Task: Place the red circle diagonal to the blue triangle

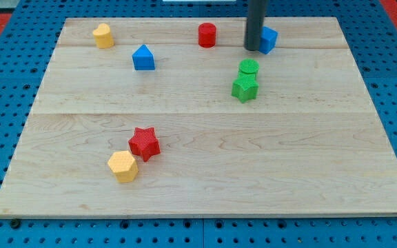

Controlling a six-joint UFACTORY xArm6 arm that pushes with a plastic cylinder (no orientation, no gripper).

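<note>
The red circle stands near the view's top, middle of the wooden board. The blue triangle lies to its lower left, about two blocks' gap away. My tip is at the view's top, right of the red circle and touching or just beside a blue block partly hidden behind the rod. The tip is apart from the red circle.
A green circle sits against a green star just below the tip. A yellow block is at the top left. A red star and a yellow hexagon touch at the lower left.
</note>
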